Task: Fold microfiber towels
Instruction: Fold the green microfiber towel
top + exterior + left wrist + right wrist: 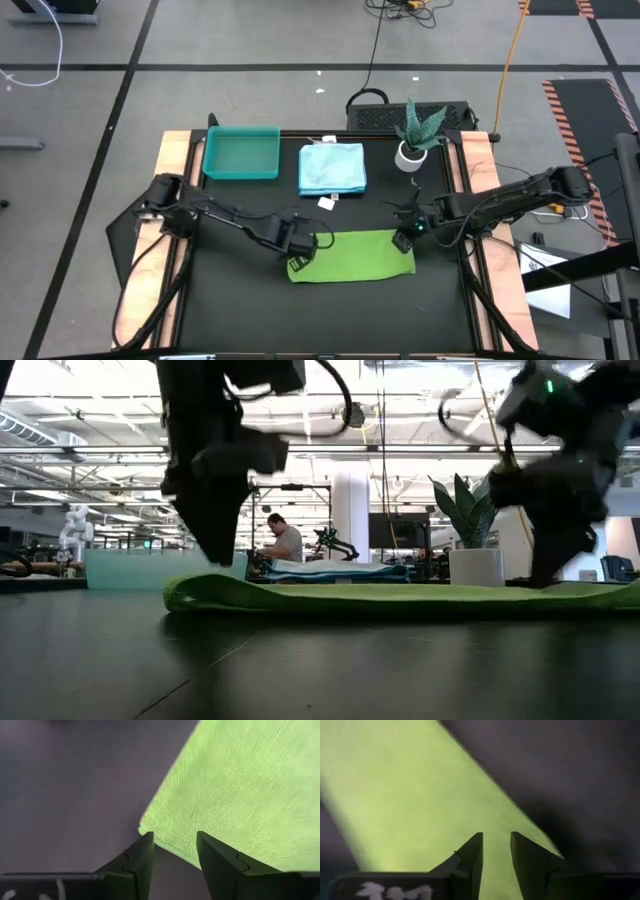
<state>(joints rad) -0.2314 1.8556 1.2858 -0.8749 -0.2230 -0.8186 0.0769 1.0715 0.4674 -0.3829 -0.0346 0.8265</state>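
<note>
Now left gripper (174,845) straddles green towel (240,790) edge, jaws parted.

One green towel (352,256); one pale blue towel (333,167); one teal tray (241,153); one potted plant (415,137)

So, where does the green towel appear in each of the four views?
High view: the green towel lies flat at the table's near middle, between the two arms.
Low view: a long flat green strip across the middle.
Left wrist view: it fills the upper right; a corner lies by the left end effector.
Right wrist view: a diagonal band under the right end effector.
Shared landmark: the towel's corners by the fingertips.
</note>
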